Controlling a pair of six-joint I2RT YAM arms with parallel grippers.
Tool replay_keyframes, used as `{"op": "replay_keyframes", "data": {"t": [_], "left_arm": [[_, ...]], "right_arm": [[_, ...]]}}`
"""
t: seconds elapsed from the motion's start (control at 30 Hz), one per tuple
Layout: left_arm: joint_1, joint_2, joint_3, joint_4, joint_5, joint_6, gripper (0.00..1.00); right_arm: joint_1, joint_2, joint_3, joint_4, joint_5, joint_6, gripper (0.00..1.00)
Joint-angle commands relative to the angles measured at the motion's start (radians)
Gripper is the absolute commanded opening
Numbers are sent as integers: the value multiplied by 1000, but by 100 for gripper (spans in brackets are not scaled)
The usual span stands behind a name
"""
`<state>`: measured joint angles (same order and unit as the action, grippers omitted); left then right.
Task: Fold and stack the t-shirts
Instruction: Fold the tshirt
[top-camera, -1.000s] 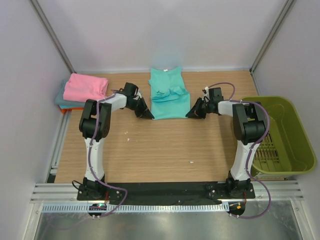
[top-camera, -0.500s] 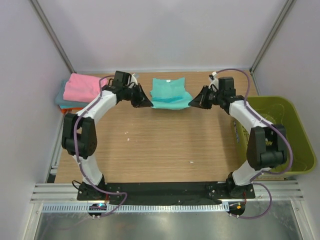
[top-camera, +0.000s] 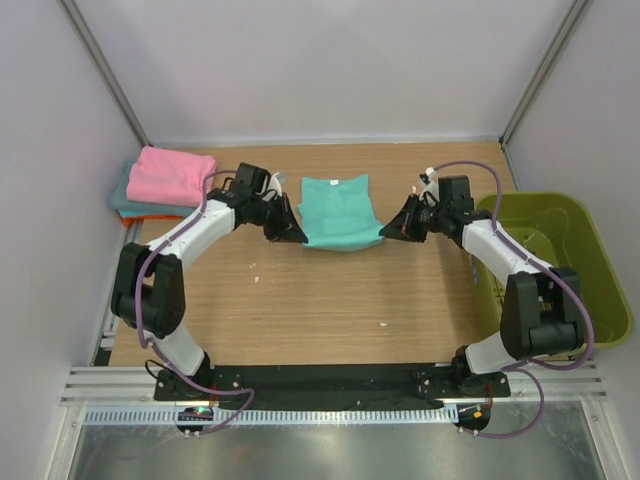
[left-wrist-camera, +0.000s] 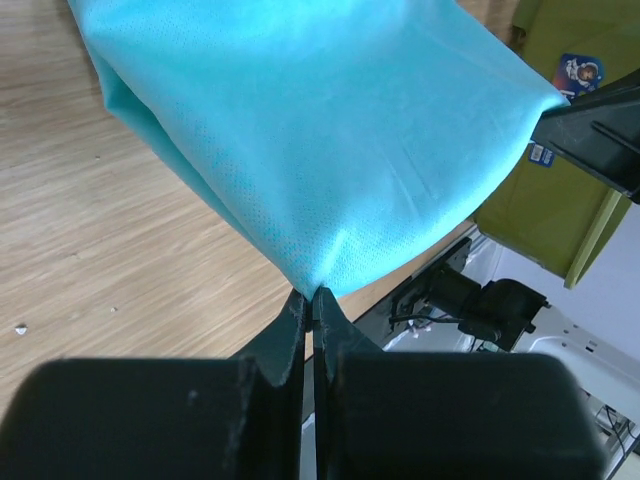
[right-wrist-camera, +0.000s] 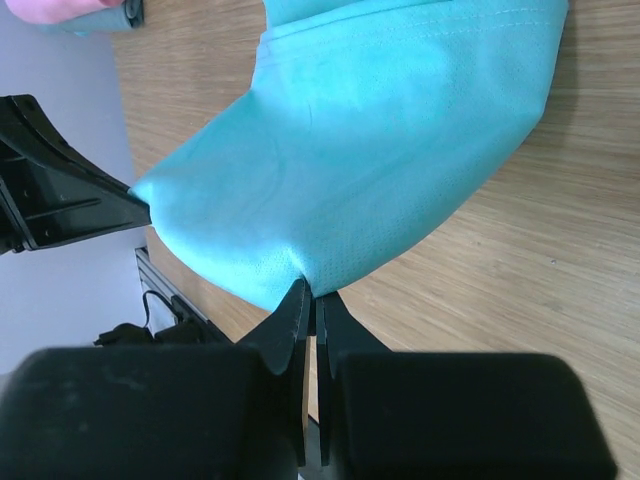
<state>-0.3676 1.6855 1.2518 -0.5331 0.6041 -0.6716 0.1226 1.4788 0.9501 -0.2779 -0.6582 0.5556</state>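
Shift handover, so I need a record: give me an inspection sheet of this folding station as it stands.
Surface: wooden table, no damage seen.
Job's things: teal t-shirt held up by its near corners; pink t-shirt folded atop a stack, far left.
Clutter: two small white specks.
Tools: left tool and right tool each shut on a teal t-shirt corner.
Cables: purple cables along both arms, no snag seen.
Surroundings: olive basket at right; plain walls.

Surface: wooden table (top-camera: 330, 290) | Far-left corner: pink t-shirt (top-camera: 175, 172) folded atop teal t-shirt (top-camera: 125, 198) | Back centre: teal-green t-shirt (top-camera: 338, 205), collar end resting on the wood | Near centre: white specks (top-camera: 383, 324)
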Motion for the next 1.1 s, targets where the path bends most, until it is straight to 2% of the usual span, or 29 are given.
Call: {"op": "replay_keyframes", "data": {"t": [0.0,0.07,0.17,0.2,0.27,0.3,0.33,0.37,0.4,0.43,0.47,0.5,0.57,0.6,0.7,0.77,0.87,0.9,1.0,1.07], "left_arm": [[12,-55,26,2,-21,24,0],[25,-32,76,4,-35,24,0],[82,46,193,30,-47,23,0],[96,77,233,41,-53,26,0],[114,203,340,48,-72,41,0],[124,247,453,56,-79,70,0],[124,305,522,61,-84,95,0],[124,406,582,56,-108,115,4],[122,449,694,50,-145,139,17],[121,480,730,73,-192,183,48],[119,528,763,82,-270,205,56],[116,542,835,79,-335,231,70],[102,548,877,39,-439,309,81],[102,533,877,26,-485,311,85],[114,473,772,-24,-469,293,87],[142,454,717,-28,-405,268,86],[188,477,660,-15,-227,189,82],[202,486,644,2,-122,128,80],[251,537,609,91,41,32,75],[272,583,627,111,85,24,73]], "right_arm": [[2,-25,39,39,-15,20,2],[0,6,79,51,-18,23,1],[0,115,217,78,-23,17,2],[2,150,308,91,-24,12,2],[2,300,425,132,-23,10,1],[0,427,558,155,-17,0,2],[0,480,623,175,-15,0,4],[2,545,688,177,0,-3,12],[2,592,793,180,24,-6,34],[0,660,835,189,54,-26,38],[0,675,864,197,64,-37,46],[0,679,877,206,78,-48,54],[0,628,836,220,104,-46,66],[0,605,778,221,94,-45,68],[0,526,664,206,54,-37,68],[3,502,612,207,34,-42,67],[6,518,613,190,31,-46,65],[14,531,624,180,26,-55,65],[43,583,680,169,23,-78,65],[60,613,716,172,17,-85,65]]}}
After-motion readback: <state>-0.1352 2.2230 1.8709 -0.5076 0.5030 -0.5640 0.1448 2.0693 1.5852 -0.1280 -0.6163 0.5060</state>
